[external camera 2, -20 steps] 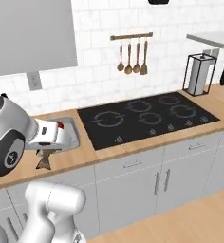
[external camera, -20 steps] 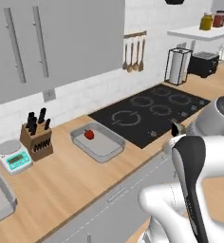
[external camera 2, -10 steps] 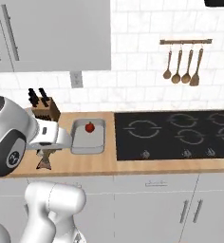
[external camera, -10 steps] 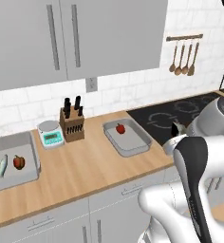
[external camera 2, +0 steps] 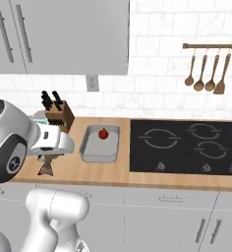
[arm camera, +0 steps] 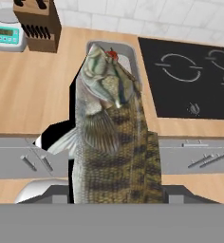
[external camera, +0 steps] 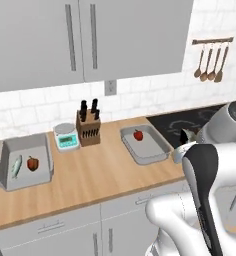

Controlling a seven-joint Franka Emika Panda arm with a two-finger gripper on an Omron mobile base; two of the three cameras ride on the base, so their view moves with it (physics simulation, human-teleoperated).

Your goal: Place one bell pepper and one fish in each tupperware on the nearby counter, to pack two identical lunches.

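My gripper is shut on a large striped brown fish, which partly hides the fingers in the hand view. The fish's tail hangs over the front edge of the counter. A grey tupperware holding a red bell pepper lies beyond the fish, just left of the stovetop. In the left base view this tupperware with its pepper sits mid-counter. A second tupperware at the far left holds a pale fish and a bell pepper.
A knife block and a kitchen scale stand against the backsplash between the two tupperwares. The black stovetop lies to the right, with wooden utensils hanging above it. Wall cabinets hang over the counter.
The base has driven left along the counter, so the stovetop slid right and the far-left tupperware came into view. The fish stays in my gripper.
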